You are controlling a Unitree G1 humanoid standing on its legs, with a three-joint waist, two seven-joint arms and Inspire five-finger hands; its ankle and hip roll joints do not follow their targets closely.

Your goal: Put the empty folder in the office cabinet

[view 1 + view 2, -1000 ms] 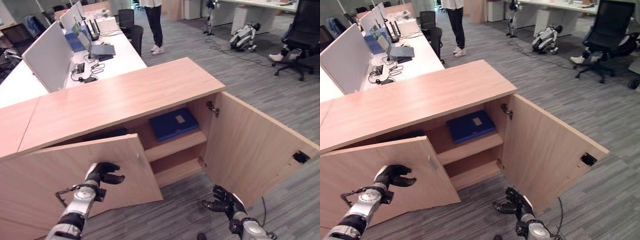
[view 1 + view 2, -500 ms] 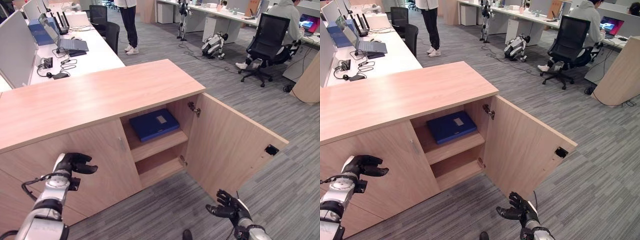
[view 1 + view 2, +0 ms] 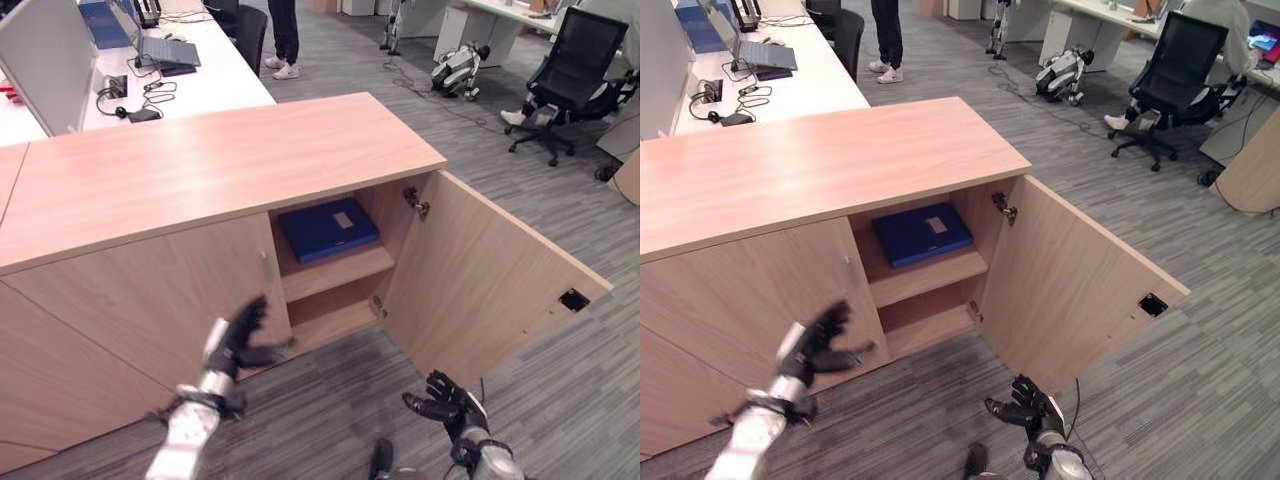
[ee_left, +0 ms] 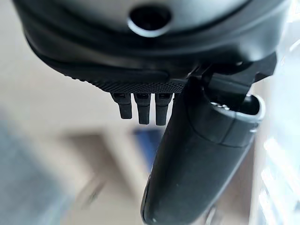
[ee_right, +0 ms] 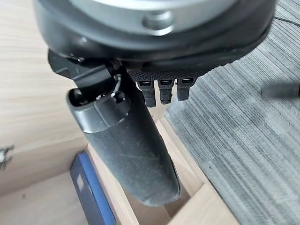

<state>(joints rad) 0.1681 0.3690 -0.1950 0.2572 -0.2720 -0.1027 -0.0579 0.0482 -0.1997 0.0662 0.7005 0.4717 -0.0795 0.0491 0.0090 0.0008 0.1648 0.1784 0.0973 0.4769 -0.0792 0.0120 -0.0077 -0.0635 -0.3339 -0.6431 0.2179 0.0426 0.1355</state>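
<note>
The wooden office cabinet [image 3: 220,160] stands before me, its left door [image 3: 140,310] closed and its right door [image 3: 490,285] swung wide open. A blue folder [image 3: 328,228] lies flat on the upper shelf inside; it also shows in the right wrist view as the folder [image 5: 91,192]. My left hand [image 3: 240,340] hovers open just in front of the left door's inner edge, holding nothing. My right hand [image 3: 442,400] hangs low over the carpet below the open door, open and empty, with its thumb [image 5: 126,140] pointing toward the shelves.
The open door juts out to the right over grey carpet. White desks [image 3: 170,85] with a laptop and cables stand behind the cabinet. A person [image 3: 285,35] stands at the back. A black office chair [image 3: 570,80] and a small robot [image 3: 455,65] lie far right.
The left door, ajar a second ago, is closed. My left hand has come off it and moved right and higher. The camera has shifted; the right hand stays low.
</note>
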